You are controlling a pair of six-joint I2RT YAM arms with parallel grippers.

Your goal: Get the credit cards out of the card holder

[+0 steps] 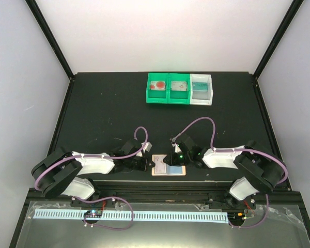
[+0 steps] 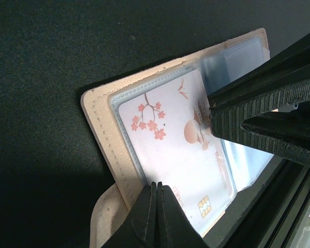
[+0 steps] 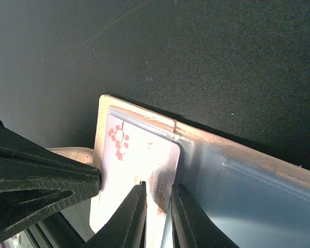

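The card holder [image 1: 168, 170] lies open at the near edge of the table [image 1: 108, 119], between both arms. The left jaws are clamped shut on its left flap. The right jaws, barely parted, are closing on the right edge of the blossom-printed credit card [image 2: 165, 155], so it should slide out rightward.

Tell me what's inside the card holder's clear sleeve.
A white card with pink blossoms and a chip lies in the sleeve of the card holder. The right gripper and left gripper cover parts of it. Whether more cards lie beneath cannot be seen.
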